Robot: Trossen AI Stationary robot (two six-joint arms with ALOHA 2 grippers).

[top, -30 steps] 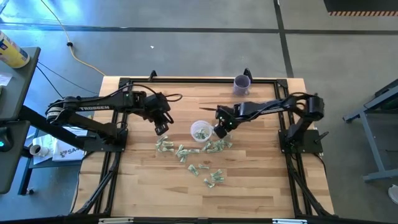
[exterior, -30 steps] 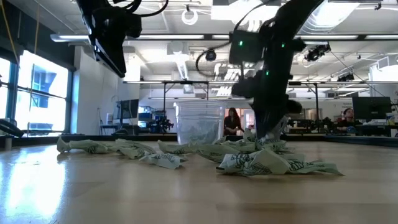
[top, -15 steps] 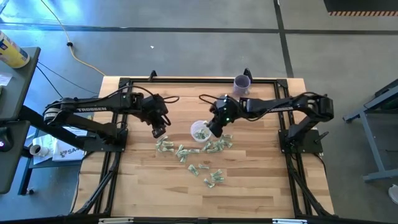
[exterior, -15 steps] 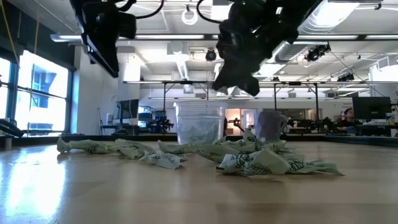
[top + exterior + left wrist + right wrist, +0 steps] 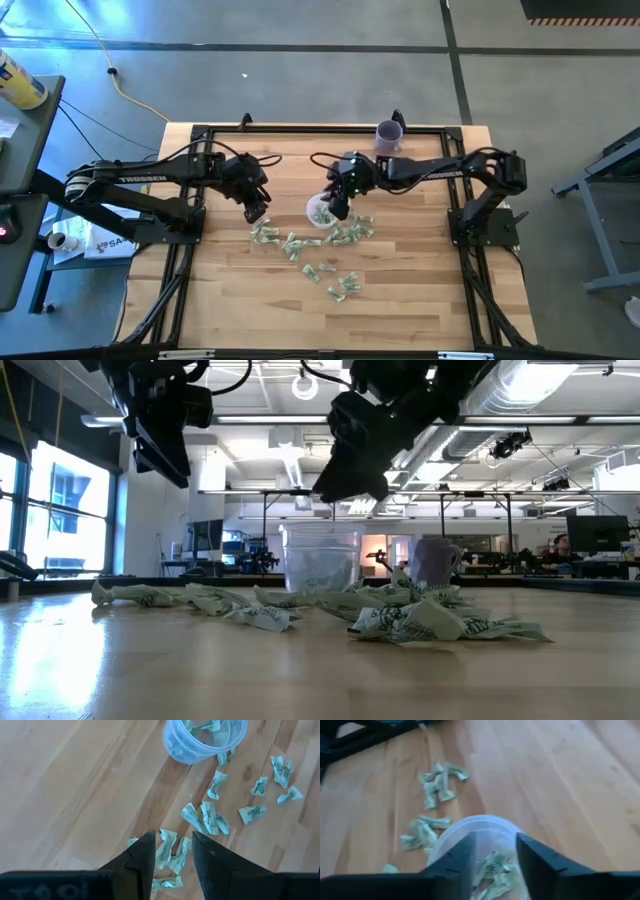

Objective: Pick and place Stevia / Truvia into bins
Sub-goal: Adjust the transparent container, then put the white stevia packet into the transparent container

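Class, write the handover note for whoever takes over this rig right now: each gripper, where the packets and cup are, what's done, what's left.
Right gripper: open, empty, raised directly over the cup.
Left gripper: open, empty, raised above the leftmost cluster of packets.
The translucent cup stands upright mid-table with several Stevia packets already inside.
Many loose packets lie scattered on the table beside and in front of the cup.
Left: pick up the loose packets and drop them in the cup.

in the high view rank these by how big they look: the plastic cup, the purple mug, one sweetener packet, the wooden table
1. Wooden table, by far the largest.
2. Plastic cup.
3. Purple mug, close to the cup in size; the right gripper covers part of the cup, so this pair is unsure.
4. One sweetener packet, smallest.
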